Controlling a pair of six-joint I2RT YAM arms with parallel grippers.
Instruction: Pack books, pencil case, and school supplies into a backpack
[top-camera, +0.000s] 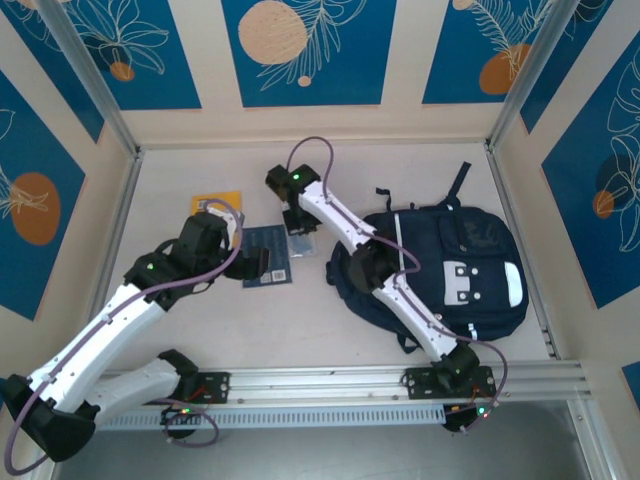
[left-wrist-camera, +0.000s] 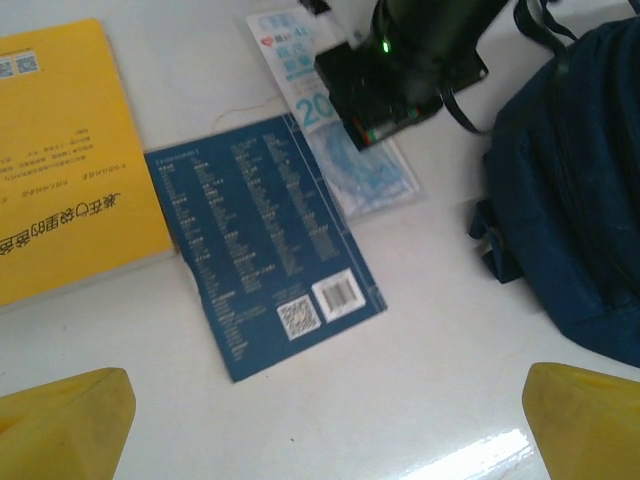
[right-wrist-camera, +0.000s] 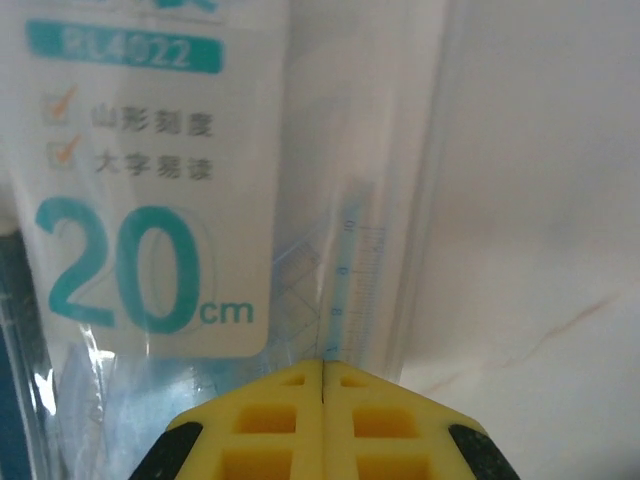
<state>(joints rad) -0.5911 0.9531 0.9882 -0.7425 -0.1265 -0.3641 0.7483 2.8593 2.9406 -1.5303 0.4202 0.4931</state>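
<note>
Two pincers are hanging over the white bench (left-wrist-camera: 440, 350), and they are standing in opposite states. The left pincer (left-wrist-camera: 322, 430) is gaping wide. Its yellow fingers (left-wrist-camera: 65, 420) are sitting at the two lower corners of its wrist view, with nothing between them but bare bench. Directly ahead of it a dark navy book (left-wrist-camera: 262, 240) is lying flat, back cover up, showing a white barcode label and a square code near the corner closest to the pincer. Ahead and to the left of this pincer, the yellow-orange book (left-wrist-camera: 65, 160) is lying flat too, right alongside the navy one. Ahead and to its right, the backpack (left-wrist-camera: 580, 170) is resting on the bench, apart from the navy book.

The right pincer (right-wrist-camera: 322, 392) is pressed together, its two yellow tips meeting along a thin seam. It is pointing down at a pale blue-white packet (right-wrist-camera: 150, 230), a clear sleeve holding a white card that reads "20 cm" in teal and a see-through ruler. The packet is lying straight ahead of the tips, with the card to their left and bare bench to their right. The tips are seemingly sitting over the packet's middle, but I cannot tell whether they are pinching any of the film. From the left pincer, this packet is lying just beyond the navy book's far edge, under the right arm's dark wrist (left-wrist-camera: 410, 60).
</note>
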